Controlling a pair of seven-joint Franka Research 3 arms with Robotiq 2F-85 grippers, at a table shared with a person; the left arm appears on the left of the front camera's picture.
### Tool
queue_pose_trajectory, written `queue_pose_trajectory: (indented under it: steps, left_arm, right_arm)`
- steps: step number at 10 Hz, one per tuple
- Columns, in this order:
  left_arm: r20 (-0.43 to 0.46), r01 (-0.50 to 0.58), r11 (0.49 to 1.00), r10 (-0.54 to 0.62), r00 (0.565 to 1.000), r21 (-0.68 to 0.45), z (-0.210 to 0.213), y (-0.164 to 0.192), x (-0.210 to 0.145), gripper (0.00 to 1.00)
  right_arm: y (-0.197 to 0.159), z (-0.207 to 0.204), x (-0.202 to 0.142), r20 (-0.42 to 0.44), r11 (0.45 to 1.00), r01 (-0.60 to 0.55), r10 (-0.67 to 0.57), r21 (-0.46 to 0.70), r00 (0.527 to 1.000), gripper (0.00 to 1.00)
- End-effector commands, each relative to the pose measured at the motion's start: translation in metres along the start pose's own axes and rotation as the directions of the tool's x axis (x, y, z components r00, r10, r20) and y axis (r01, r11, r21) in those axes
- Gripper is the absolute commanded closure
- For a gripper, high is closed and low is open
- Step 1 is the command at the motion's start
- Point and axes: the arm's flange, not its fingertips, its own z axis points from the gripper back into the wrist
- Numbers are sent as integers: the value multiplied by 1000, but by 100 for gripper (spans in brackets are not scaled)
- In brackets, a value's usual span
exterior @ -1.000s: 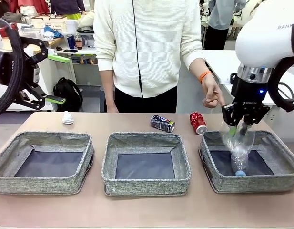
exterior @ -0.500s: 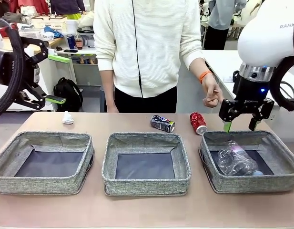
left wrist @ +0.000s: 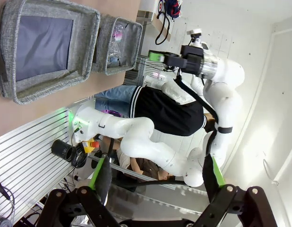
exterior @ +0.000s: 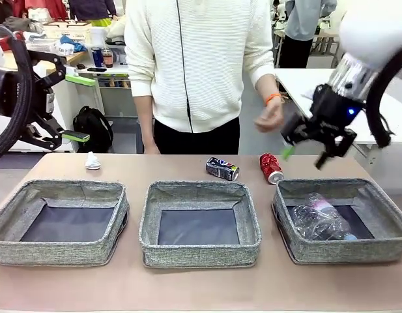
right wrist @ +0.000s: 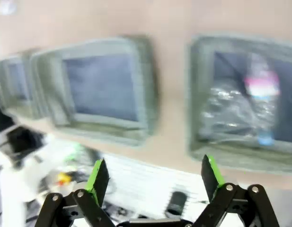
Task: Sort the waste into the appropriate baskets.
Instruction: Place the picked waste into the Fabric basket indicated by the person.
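Clock laid on the tabletop: 12 at the person's side, 6 at mine.

Brown table (exterior: 201, 287), with three grey woven fabric baskets in a row across its near half. A person in a cream knit top stands at 12. One hand (exterior: 269, 119), orange band at the wrist, hangs loosely curled above the far edge at about 1.

Right gripper (exterior: 305, 156): in the air at about 2, above and beyond the far rim of the right basket (exterior: 344, 251), tilted. Jaws are spread wide and released, nothing between the green pads. Its own wrist camera is blurred, but I read the same there (right wrist: 154, 179).

Left gripper (exterior: 77, 108): raised off the table's edge at about 9–10, turned sideways, jaws wide apart and empty.

Left basket (exterior: 57, 254) at 9, middle basket (exterior: 199, 255) at the centre, right basket at 3.

Clear plastic bottle (exterior: 321, 222): lying on its side on the right basket's dark bottom, blue cap toward 4. Its 9 side is crinkled clear plastic; I cannot tell whether that is bottle or a separate bag.

Dark blue-black can (exterior: 222, 169): on its side at 12, just beyond the middle basket's far wall.

Red can (exterior: 271, 167): on its side at 1, near the right basket's far-left corner.

White tissue wad (exterior: 92, 161): at 10–11, beyond the left basket.
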Motion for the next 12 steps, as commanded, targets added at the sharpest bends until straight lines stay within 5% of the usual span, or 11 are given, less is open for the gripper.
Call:
queue_pose_trajectory:
  steps: [1,2,5,6,7,12]
  left_arm:
    - [-3,-11,1000,11,1000,-22,-1,-3,-1,0]
    - [-3,-11,1000,11,1000,-22,-1,-3,-1,0]
    - [-3,-11,1000,11,1000,-22,-1,-3,-1,0]
    - [-3,-11,1000,11,1000,-22,-1,-3,-1,0]
    - [-3,-11,1000,11,1000,-22,-1,-3,-1,0]
    - [-3,-11,1000,11,1000,-22,-1,-3,-1,0]
  right_arm:
    - [0,25,-1,8,680,-82,112,729,994,0]
    - [-2,33,-7,9,543,-111,186,832,982,0]
    - [-11,29,-13,10,451,-145,289,880,957,0]
    - [-10,28,-11,-74,542,-94,280,835,957,0]
    - [5,47,-14,68,691,-175,179,701,981,0]
    - [5,47,-14,68,691,-175,179,701,981,0]
